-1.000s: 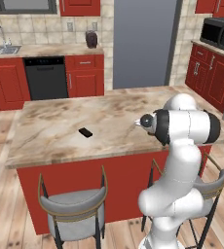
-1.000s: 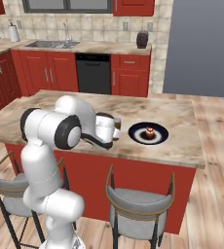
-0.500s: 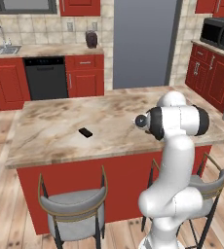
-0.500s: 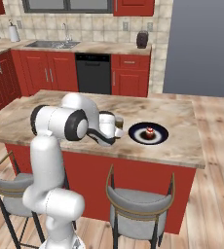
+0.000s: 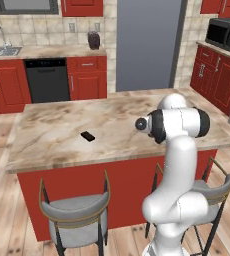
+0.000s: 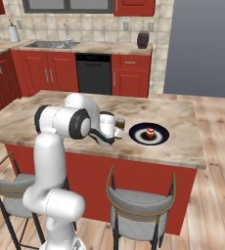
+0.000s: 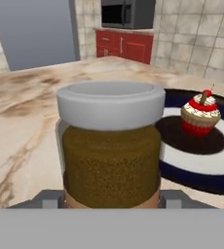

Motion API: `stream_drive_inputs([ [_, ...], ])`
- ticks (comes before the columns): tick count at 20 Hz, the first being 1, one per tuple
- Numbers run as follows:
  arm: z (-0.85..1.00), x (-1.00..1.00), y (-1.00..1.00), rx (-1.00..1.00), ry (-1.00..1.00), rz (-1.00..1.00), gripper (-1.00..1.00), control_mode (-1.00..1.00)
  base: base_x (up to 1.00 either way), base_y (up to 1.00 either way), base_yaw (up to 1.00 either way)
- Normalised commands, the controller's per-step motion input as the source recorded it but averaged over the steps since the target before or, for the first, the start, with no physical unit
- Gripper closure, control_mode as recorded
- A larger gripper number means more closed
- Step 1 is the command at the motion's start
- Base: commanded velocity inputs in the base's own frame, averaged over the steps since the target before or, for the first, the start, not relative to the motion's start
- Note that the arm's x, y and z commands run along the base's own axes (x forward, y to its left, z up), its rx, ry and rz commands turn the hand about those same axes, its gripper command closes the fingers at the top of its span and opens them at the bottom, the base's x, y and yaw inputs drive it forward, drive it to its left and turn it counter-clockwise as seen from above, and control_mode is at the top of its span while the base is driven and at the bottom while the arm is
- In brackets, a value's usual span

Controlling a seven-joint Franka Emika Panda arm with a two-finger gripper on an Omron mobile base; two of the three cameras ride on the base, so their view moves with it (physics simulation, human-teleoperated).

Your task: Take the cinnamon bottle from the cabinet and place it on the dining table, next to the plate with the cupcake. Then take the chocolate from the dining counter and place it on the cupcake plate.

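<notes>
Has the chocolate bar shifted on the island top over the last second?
No. The chocolate bar lies at the same spot on the marbled island top, left of the arm, as before.

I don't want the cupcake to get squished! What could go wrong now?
1. The jar sits between the tool's fingers right beside the plate. A sideways nudge could push it onto the rim or toward the cupcake.
2. If the tool pulls away before its fingers clear the jar, it might tip it over.
3. The chocolate lies far across the table; swinging there could brush the jar.
</notes>
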Motion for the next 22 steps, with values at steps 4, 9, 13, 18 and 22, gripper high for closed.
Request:
stream_drive_inputs([
  [4, 0.46, 0.01, 0.00, 0.00, 0.00, -0.03, -1.00, -1.00, 0.00, 0.00, 0.00],
  [9, 0.44, 0.00, 0.00, 0.00, 0.00, -0.01, -1.00, -1.00, 0.00, 0.00, 0.00],
  [13, 0.89, -0.01, 0.06, 0.00, 0.00, -0.03, -1.00, -1.00, 0.00, 0.00, 0.00],
  [18, 1.00, -0.18, 0.04, 0.00, 0.00, -0.03, -1.00, -1.00, 0.00, 0.00, 0.00],
  [22, 1.00, -0.26, 0.22, 0.00, 0.00, -0.01, -1.00, -1.00, 0.00, 0.00, 0.00],
])
